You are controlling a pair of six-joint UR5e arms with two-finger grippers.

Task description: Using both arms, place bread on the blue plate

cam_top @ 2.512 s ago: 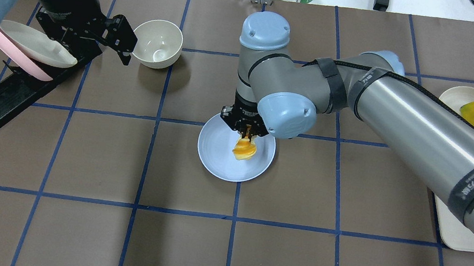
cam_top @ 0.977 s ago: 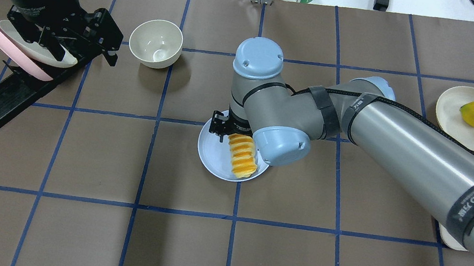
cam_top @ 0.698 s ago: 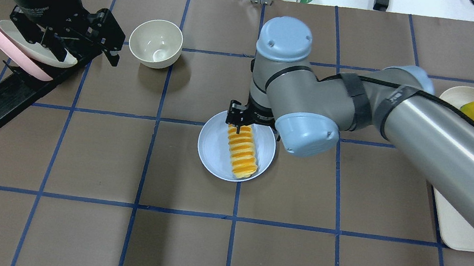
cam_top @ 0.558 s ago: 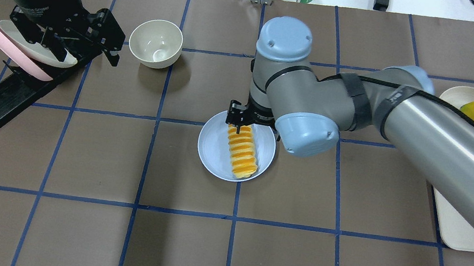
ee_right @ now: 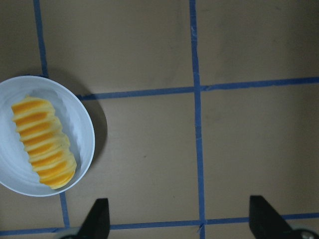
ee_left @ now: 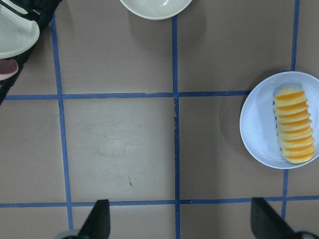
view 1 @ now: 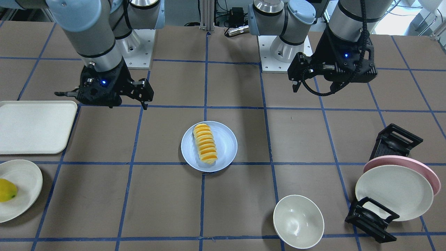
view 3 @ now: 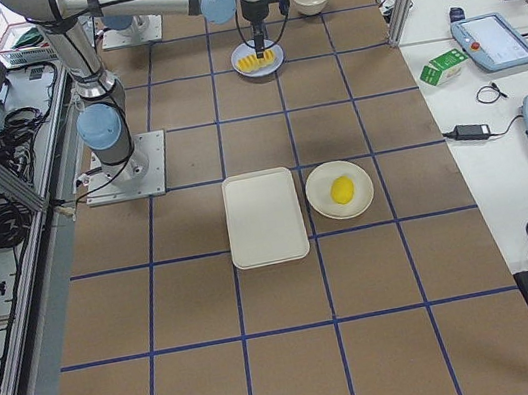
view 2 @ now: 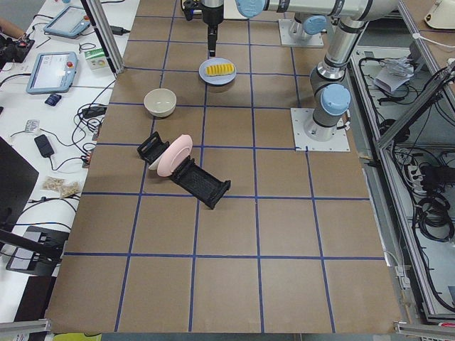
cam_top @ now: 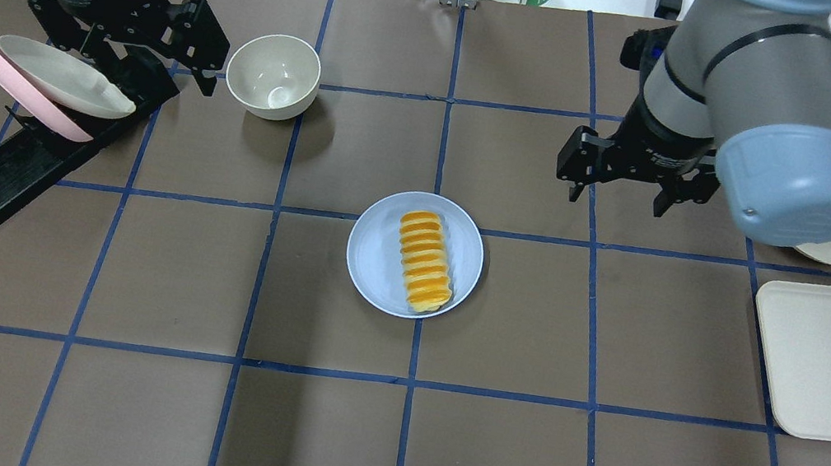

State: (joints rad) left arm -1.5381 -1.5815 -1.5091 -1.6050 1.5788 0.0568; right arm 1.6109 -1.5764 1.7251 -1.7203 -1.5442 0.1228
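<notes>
**Q:** Grippers?
**A:** Left gripper (ee_left: 180, 224) and right gripper (ee_right: 180, 224): both spread wide, empty, held above the mat.

**Q:** Bread?
**A:** Your bread (cam_top: 425, 262), ribbed orange and cream, lies flat on the blue plate (cam_top: 377, 256) at mid-table, bare mat around. Your front view shows the yellow fruit (view 1: 7, 190); overhead, the right arm (cam_top: 802, 190) hides it.

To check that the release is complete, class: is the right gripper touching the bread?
Apart. The overhead view shows the right gripper open over bare table, with brown surface between it and the bread lying on the plate.
</notes>
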